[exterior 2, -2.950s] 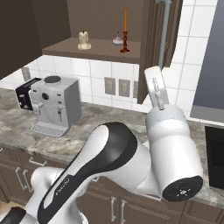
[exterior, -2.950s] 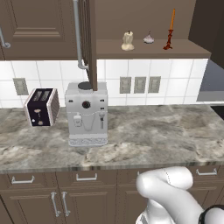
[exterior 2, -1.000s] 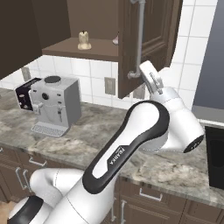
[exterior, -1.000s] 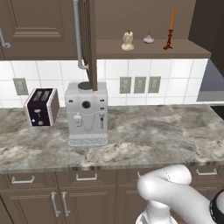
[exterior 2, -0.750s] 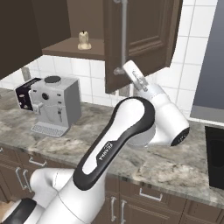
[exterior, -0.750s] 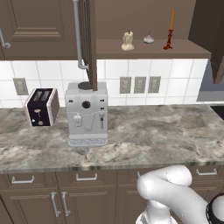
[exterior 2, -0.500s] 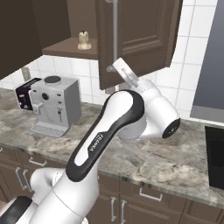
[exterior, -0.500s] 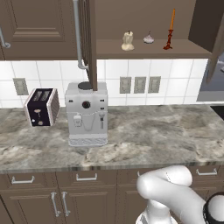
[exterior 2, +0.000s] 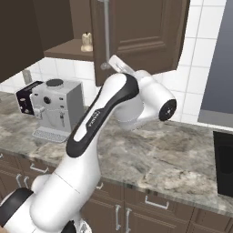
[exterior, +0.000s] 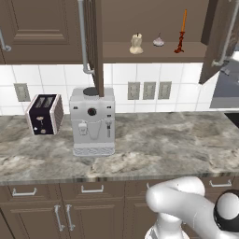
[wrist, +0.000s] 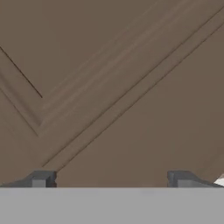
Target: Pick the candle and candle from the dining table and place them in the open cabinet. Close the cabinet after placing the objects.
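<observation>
I'm looking at a kitchen wall run; the marbled grey-brown counter [exterior: 154,140] stretches across both base views, white tile behind it with three outlets [exterior: 148,90] in a row; a white coffee machine [exterior: 92,120] stands on the stone, a dark toaster [exterior: 44,114] just beside it on its left; dark drawer fronts [exterior: 93,189] with short silver pulls sit below the edge. Up top, the cabinet [exterior: 154,49] shows its shelf; the stubby cream candle [exterior: 136,44] stands on that shelf, the thin orange taper [exterior: 181,31] in its red holder well to its right, a small pale item [exterior: 158,42] between them. The left door [exterior: 93,42] swings out edge-on with its long silver bar; the right door [exterior 2: 141,36] is part closed across the opening. My gripper [wrist: 112,180] faces that door's recessed panel up close; the jaws stand wide with nothing between them, both finger tips [wrist: 41,179] near the wood.
</observation>
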